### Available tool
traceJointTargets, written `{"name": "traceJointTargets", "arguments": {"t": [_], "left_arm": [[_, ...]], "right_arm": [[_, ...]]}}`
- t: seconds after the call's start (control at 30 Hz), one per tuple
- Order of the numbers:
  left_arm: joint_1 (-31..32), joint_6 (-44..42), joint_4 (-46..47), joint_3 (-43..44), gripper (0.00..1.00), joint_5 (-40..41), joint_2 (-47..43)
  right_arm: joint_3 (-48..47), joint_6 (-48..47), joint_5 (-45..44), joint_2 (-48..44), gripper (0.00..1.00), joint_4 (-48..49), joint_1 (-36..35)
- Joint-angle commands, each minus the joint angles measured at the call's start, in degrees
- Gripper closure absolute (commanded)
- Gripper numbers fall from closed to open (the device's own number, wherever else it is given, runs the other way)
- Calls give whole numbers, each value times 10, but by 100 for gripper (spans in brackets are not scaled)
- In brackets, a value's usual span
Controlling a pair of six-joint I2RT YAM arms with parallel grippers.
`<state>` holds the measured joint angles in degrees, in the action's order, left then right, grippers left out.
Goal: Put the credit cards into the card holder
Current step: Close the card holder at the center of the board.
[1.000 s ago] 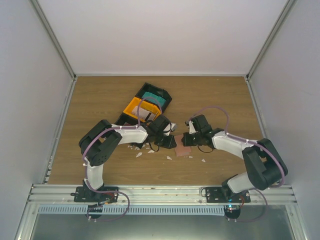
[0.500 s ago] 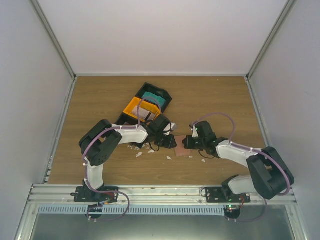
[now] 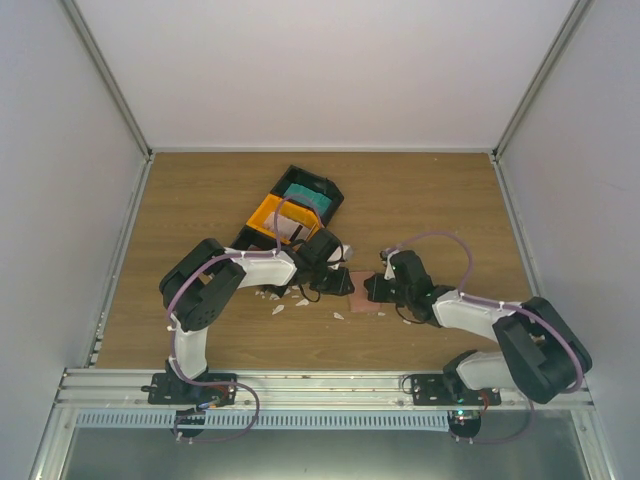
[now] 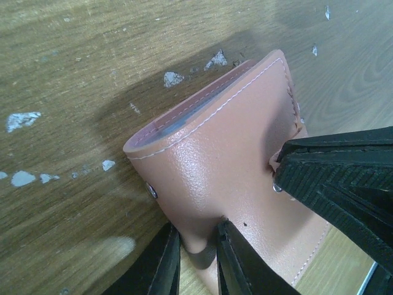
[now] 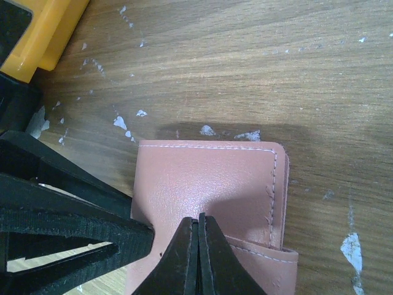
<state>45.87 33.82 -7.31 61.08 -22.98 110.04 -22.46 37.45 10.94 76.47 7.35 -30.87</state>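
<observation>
The salmon card holder point(image 3: 364, 303) lies folded on the table between both grippers. My left gripper point(image 4: 195, 238) pinches a fold of the card holder point(image 4: 227, 141) at its near edge. My right gripper point(image 5: 198, 220) is shut with nothing between its fingers, and its tips rest on the top flap of the card holder point(image 5: 209, 175). In the top view the left gripper point(image 3: 338, 284) and right gripper point(image 3: 372, 290) face each other over it. No credit cards can be made out for certain. Flat teal and white pieces lie in the tray.
A black-and-orange compartment tray point(image 3: 268, 212) stands just behind the left gripper; its orange corner point(image 5: 46, 31) shows in the right wrist view. Small white paper scraps point(image 3: 278, 310) are scattered on the wood around the holder. White walls close in the table.
My right arm has turned its shut gripper a little at the card holder. The left gripper has stayed on the holder.
</observation>
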Motion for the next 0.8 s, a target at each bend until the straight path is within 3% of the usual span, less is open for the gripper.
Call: {"name": "traceJointTargets", "arguments": {"t": [0.0,0.13,0.37,0.5,0.77], "left_arm": [[11,9,26,-8,80,39,49],[11,11,23,-5,80,50,51],[12,9,18,-3,85,69,55],[13,8,20,-10,85,79,51],[19,13,40,-18,85,67,50]], "right_arm": [[43,6,24,40,100,-113,-32],[47,7,34,10,100,-130,-31],[14,6,125,-36,99,-148,6],[12,1,164,-30,100,-133,37],[41,6,168,2,100,-93,35]]}}
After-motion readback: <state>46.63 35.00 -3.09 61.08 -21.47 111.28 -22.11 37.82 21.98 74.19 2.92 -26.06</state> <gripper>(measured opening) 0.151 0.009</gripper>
